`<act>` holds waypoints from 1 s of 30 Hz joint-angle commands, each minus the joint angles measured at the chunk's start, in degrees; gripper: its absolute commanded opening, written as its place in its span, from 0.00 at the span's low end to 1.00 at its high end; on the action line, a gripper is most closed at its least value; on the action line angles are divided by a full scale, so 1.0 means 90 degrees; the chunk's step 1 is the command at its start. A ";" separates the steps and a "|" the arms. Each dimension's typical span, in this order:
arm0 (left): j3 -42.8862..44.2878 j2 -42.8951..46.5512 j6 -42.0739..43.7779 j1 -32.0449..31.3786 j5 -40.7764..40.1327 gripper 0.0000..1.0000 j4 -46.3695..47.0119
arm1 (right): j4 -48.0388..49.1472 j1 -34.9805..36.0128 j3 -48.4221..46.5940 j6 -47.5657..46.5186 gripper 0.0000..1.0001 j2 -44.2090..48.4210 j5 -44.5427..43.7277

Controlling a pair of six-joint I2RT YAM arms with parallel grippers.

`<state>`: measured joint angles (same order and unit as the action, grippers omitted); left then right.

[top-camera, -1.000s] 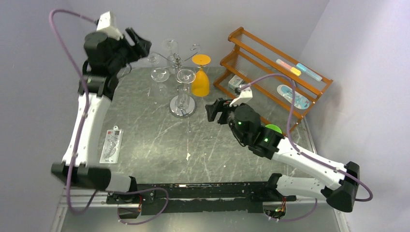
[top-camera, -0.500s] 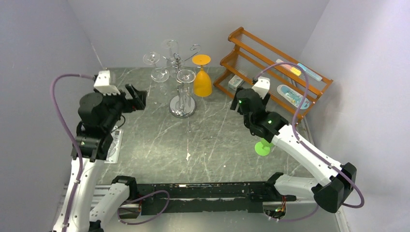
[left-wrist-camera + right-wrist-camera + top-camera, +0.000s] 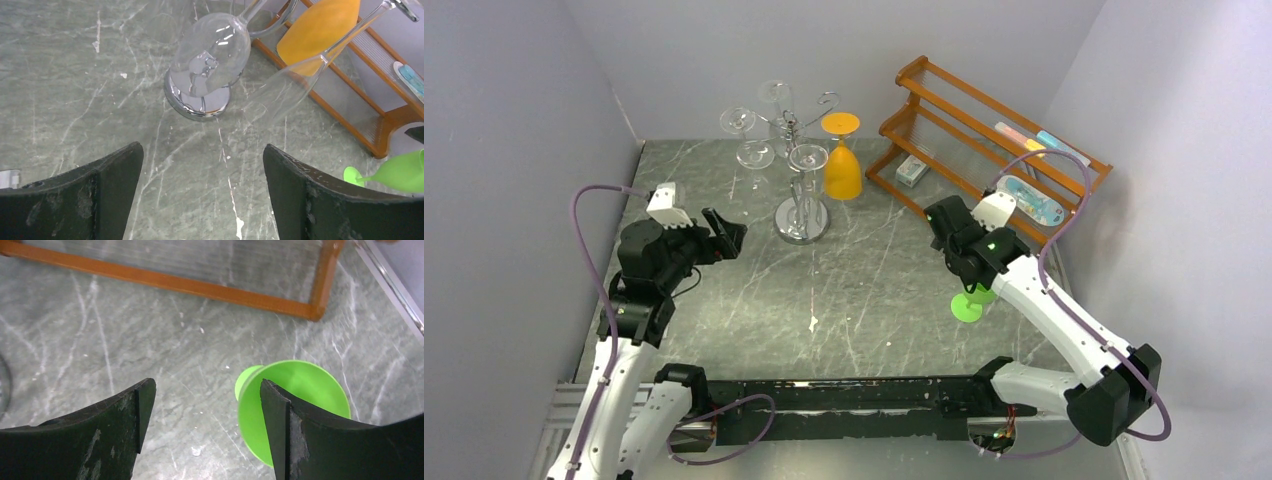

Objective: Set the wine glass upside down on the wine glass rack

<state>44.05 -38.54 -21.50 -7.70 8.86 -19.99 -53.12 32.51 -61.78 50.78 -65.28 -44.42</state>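
While several glasses are already hanging bowl-down, the task is looking only partly done. On the left, the left arm is rising from the near edge and bending inward, and the left gripper (image 3: pixel 727 231) is hovering well above the tabletop (image 3: pixel 824 300), facing the rack, its jaws spread wide and carrying nothing. Further along, the wine glass rack (image 3: pixel 801 222) is standing near the back wall; clear glasses (image 3: pixel 755 152) and an orange glass (image 3: pixel 842 170) are hanging upside down from its curled arms. Moving right, the right arm is reaching forward and folding down at the wrist, so the right gripper (image 3: pixel 206 386) is pointing at the tabletop with its jaws parted and empty. Just beside its right finger, the green wine glass (image 3: pixel 292 400) is sitting on the tabletop, well apart from the rack and largely hidden under the arm from above. Behind it, a wooden shelf (image 3: pixel 944 100) is standing at the far right. Grasping, inverting and hanging this green glass are remaining, in my judgement.
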 commanded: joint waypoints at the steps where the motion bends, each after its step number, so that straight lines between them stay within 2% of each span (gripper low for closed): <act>1: -0.0202 0.0088 -0.0320 0.0036 0.0311 0.92 0.0385 | -0.0540 -0.0131 0.0430 0.0890 0.80 0.0044 -0.0003; 4: -0.0291 0.0145 -0.0372 0.0038 0.0309 0.91 0.0441 | -0.0463 -0.0149 0.0713 0.1092 0.76 0.0063 0.0157; 5: -0.0300 0.0164 -0.0380 0.0036 0.0284 0.90 0.0443 | -0.0383 -0.0155 0.0789 0.1083 0.72 0.0057 0.0197; 10: -0.0286 0.0210 -0.0419 0.0037 0.0095 0.90 0.0398 | 0.0082 -0.0149 0.0943 0.0706 0.34 0.0089 0.0262; 13: -0.0315 0.0213 -0.0594 0.0038 0.0087 0.91 0.0418 | 0.0283 -0.0150 0.0919 0.0397 0.23 0.0118 0.0395; 16: -0.0380 0.0135 -0.0889 0.0036 0.0335 0.91 0.0608 | 0.0544 -0.0149 0.0867 0.0076 0.00 0.0201 0.0650; 23: -0.0394 -0.0069 -0.1246 0.0036 0.0592 0.96 0.0441 | 0.1543 -0.0155 0.0781 -0.0899 0.00 0.0749 0.1626; 27: -0.0730 0.0052 -0.1511 0.0036 0.0864 0.96 0.0527 | 0.2935 -0.0152 0.1253 -0.1455 0.00 0.1372 0.2954; 30: -0.1138 0.0121 -0.1712 0.0036 0.1293 0.96 0.0787 | 0.3952 -0.0154 0.1678 -0.1476 0.00 0.1680 0.4027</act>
<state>37.89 -38.41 -33.61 -7.70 14.61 -15.75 -32.03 31.53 -50.74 41.15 -53.21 -22.74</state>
